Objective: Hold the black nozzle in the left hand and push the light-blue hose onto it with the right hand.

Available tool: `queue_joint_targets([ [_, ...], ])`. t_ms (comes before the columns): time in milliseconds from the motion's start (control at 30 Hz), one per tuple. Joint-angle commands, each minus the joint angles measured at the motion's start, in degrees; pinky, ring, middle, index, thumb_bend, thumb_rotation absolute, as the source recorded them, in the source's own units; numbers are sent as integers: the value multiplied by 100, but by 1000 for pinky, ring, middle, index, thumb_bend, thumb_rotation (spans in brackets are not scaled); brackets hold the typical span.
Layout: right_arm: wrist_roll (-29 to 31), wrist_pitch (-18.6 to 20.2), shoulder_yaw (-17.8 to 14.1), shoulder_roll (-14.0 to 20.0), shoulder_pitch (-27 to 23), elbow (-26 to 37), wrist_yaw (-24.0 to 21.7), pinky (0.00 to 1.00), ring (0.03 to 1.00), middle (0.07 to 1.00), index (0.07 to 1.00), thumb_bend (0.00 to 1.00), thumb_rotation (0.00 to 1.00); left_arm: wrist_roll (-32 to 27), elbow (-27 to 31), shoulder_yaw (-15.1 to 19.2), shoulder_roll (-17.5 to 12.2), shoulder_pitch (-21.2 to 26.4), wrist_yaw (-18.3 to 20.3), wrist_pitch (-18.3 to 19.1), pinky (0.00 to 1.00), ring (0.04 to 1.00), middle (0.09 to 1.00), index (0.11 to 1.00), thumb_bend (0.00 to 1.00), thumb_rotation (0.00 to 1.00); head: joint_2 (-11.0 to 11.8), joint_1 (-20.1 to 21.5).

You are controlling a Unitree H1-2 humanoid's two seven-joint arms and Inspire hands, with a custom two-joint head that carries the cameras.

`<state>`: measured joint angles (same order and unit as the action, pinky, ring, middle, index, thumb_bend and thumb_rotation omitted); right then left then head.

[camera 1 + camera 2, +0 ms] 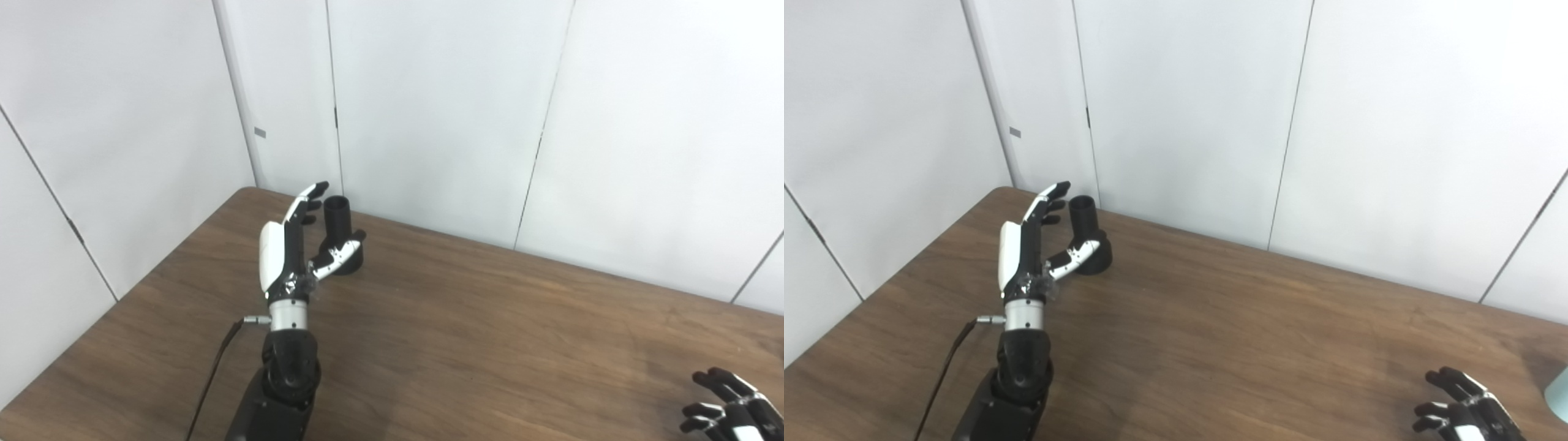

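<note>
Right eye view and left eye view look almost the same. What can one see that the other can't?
Only the right eye view shows a small light-blue thing cut off at the right edge, maybe the hose; too little shows to be sure. The left eye view shows nothing extra; its frame ends before that spot. Both show the brown table, the black nozzle standing upright near the far corner, the left hand open beside it with the thumb in front of it, and the right hand open at the bottom right.
</note>
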<state>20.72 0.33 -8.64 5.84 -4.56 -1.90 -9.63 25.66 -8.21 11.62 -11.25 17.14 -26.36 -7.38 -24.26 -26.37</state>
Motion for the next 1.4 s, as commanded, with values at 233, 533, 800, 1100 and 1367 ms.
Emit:
queue_joint_targets([
  [233,-12,10,40,45,72,-83,-57,343,455,659,634,860,441,148,-327,5,-207,441,-525,-231,821,875,896,850,715,134,-33,23],
  [533,-6,46,59,90,86,-36,-67,346,461,662,634,856,452,338,-489,-86,-303,457,-750,-84,924,985,988,896,671,171,-49,5],
  [800,27,60,54,96,75,-36,-94,352,472,671,643,847,447,-144,-372,-290,-622,541,615,949,821,944,981,998,835,275,-59,-7],
  [1100,-8,101,73,92,62,-1,-89,356,476,674,646,826,450,-262,-1078,-367,-889,940,789,1118,808,968,997,1000,944,279,-34,21],
  [1367,-16,190,62,79,80,96,-41,351,471,668,643,805,433,-198,-1628,-382,-983,1145,486,1126,841,1000,1000,1000,939,294,-25,57],
])
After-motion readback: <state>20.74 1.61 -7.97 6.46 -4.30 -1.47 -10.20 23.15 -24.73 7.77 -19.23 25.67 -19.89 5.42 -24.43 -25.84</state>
